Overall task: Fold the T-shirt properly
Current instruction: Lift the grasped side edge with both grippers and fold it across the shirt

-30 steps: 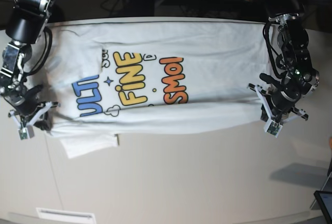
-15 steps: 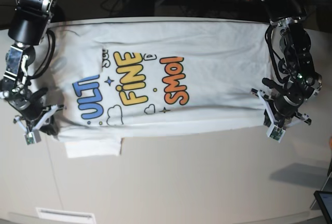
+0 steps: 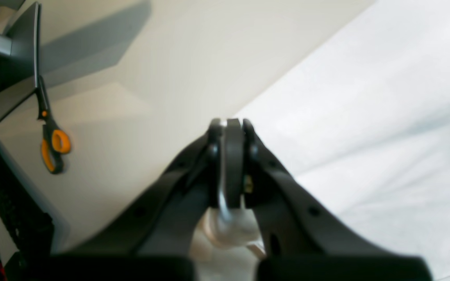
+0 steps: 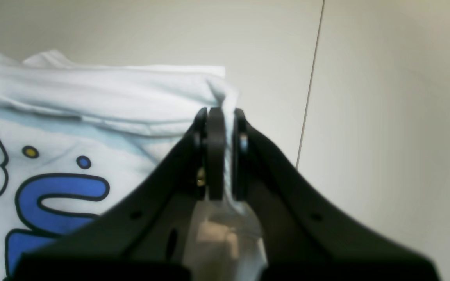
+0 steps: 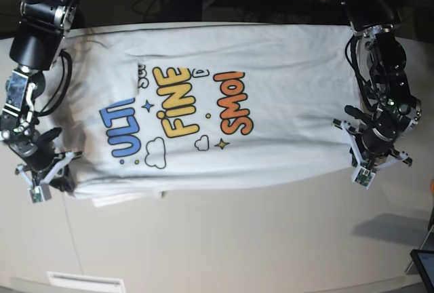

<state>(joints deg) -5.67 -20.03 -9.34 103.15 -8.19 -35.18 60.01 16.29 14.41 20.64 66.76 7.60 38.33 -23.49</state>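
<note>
The large white printed cotton T-shirt [image 5: 203, 103] lies stretched between both end effectors, left end effector [image 3: 227, 156] and right end effector [image 4: 217, 152] each clamped on its near edge.

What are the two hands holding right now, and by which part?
Both are shut on the T-shirt. The right hand pinches a bunched fold at its near edge by the blue lettering; the left hand pinches the plain white edge at the opposite end.

Black arms, looped black cables, white-tipped left tool [image 5: 369, 164], right tool [image 5: 42, 181]
</note>
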